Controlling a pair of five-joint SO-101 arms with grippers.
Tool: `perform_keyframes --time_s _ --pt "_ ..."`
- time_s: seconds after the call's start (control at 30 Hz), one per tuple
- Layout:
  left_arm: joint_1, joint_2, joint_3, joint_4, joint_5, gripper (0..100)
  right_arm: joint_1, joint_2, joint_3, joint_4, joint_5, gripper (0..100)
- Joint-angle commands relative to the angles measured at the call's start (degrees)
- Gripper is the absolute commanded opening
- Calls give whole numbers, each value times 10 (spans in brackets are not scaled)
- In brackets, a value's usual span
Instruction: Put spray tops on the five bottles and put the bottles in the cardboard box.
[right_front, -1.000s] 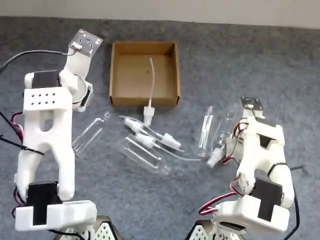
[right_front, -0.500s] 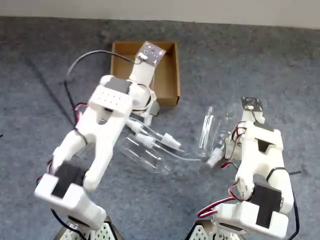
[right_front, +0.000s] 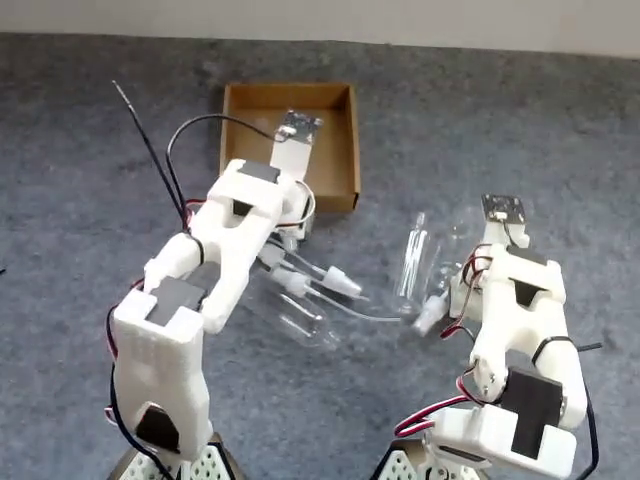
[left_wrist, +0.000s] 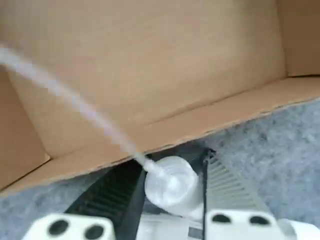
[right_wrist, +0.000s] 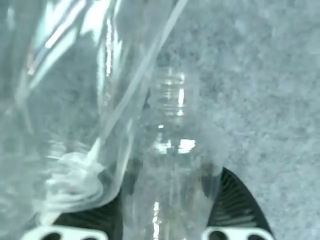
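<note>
low right in the high view, our right tool (right_wrist: 167, 210) is closed on a clear, glossy bottle (right_wrist: 172, 155), its threaded neck (right_wrist: 170, 97) pointing away from it. left of it, well apart, the left tool (left_wrist: 170, 172) pinches a white spray top (left_wrist: 169, 190). its thin bendy tube (left_wrist: 75, 105) runs up-frame over the near wall of the cardboard box (right_front: 255, 140). we judge the top must travel right, to that neck, across the fuzzy grey surface (right_front: 520, 120).

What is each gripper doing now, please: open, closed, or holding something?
Left gripper: closed on a spray top beside the cardboard box.
Right gripper: closed on a clear bottle.
</note>
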Motion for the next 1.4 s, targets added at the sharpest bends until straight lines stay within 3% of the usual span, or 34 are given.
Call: perform_keyframes --time_s 0.0,0.3,0.47,0.67,0.93,1.23,1.37 --pt "3 -29 -29 2 2 2 -21 11 0 -29 -9 103" --pt "-29 -240 -73 174 -31 3 -36 12 1 -29 -9 103" --pt "-173 -276 -108 249 -91 3 -36 12 2 -29 -9 103" --pt "-380 -275 -50 247 -192 3 -36 12 2 -29 -9 103" --pt "-493 -275 115 181 -409 3 -36 13 2 -29 -9 103" --pt "-547 -171 155 117 -390 14 -36 13 3 -29 -11 103" --pt "-586 -103 89 118 -351 123 -36 13 3 -29 -11 103"
